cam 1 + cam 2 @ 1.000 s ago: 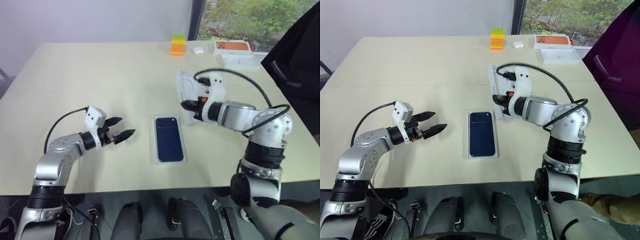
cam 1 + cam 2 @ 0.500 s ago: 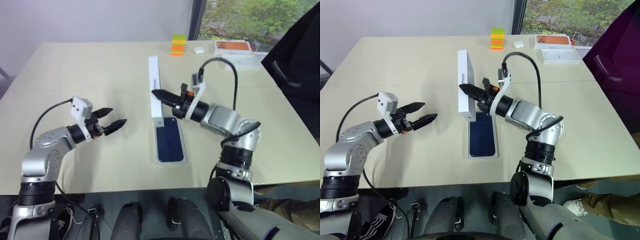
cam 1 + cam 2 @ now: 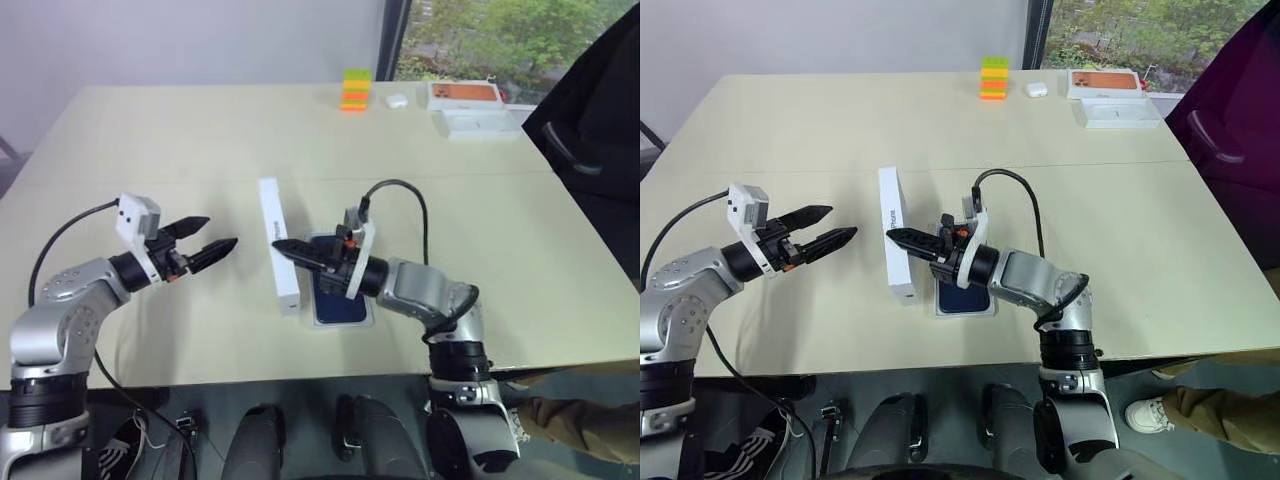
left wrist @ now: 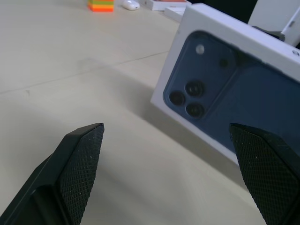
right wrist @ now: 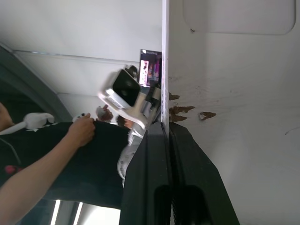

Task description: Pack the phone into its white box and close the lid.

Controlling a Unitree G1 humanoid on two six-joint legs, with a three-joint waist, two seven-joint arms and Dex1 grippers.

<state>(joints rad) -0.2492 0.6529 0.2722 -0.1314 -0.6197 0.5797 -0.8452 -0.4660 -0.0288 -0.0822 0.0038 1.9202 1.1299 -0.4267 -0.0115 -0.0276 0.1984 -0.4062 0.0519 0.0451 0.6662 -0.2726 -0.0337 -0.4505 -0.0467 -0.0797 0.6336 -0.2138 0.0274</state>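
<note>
Clutter at the table's far edge

A green, yellow and orange block stack (image 3: 356, 89) stands beside a small white case (image 3: 397, 100); an orange-pictured box (image 3: 464, 94) and white insert (image 3: 481, 123) lie nearby.

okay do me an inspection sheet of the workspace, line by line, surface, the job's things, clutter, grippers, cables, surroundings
Surface: beige table, bare around the work area.
Job's things: lid held on edge, printed face toward the left gripper; phone lies in the white box, partly behind the right arm.
Clutter: at the far edge, a green-orange block stack, a small white case, an orange-pictured box, a white insert.
Grippers: left gripper open, holding nothing; right gripper shut on the lid's wall.
Cables: black cable looping over the right wrist; another on the left arm.
Surroundings: window with trees; a person's hand in the right wrist view.
</note>
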